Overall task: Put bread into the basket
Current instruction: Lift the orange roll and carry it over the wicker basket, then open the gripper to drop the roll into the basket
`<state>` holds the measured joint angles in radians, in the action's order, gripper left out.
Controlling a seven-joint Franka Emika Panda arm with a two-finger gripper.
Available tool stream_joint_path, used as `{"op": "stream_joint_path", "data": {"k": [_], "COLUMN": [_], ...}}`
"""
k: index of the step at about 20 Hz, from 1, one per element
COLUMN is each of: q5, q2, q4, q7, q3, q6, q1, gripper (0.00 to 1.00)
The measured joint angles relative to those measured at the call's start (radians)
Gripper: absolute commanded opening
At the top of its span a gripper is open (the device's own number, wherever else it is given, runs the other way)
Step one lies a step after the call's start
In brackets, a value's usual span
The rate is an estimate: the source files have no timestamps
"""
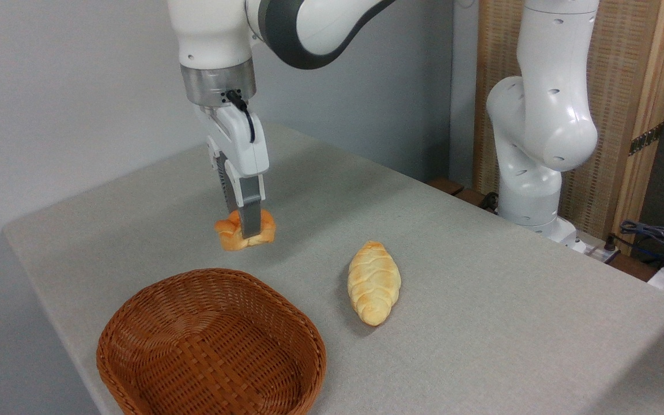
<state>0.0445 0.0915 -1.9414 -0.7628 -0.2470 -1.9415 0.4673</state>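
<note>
The bread (229,231), a small orange-golden knotted bun, is between the fingers of my gripper (246,229), which is shut on it. Whether the bun is just above the grey table or still touching it I cannot tell. The front finger (249,214) covers the bun's middle. The basket (136,311), a wide reddish-brown wicker one, sits at the table's near left corner, below and slightly left of the bun, with nothing inside it.
A longer pale-yellow braided loaf (373,281) lies on the table to the right of the basket. The arm's white base (534,144) stands beyond the table's far right edge, with cables (655,236) beside it. A wall runs along the left.
</note>
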Motion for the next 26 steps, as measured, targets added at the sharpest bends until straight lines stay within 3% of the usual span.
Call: {"op": "stream_joint_path", "data": {"k": [3,4,6,12,20,23,26], "q5": [0.000,0.000,0.001,0.004,0.005,0.006,0.006], "q2": [-0.011,-0.020,-0.044,-0.108,-0.109,-0.102,-0.074], "q4": [0.008,0.008,0.008,0.009,0.012,0.015,0.018], "q7": [0.000,0.000,0.000,0.002,0.006,0.055,0.089], "q3": [-0.002,-0.002,-0.003,-0.003,-0.001,0.000,0.000], "q6": [-0.079,-0.109,-0.179,-0.315,-0.315,-0.311,-0.225], "q1": [-0.052,-0.066,-0.085,-0.113,-0.113,-0.113,-0.113], "gripper": [0.56,0.62,1.00,1.00,1.00,1.00,1.00]}}
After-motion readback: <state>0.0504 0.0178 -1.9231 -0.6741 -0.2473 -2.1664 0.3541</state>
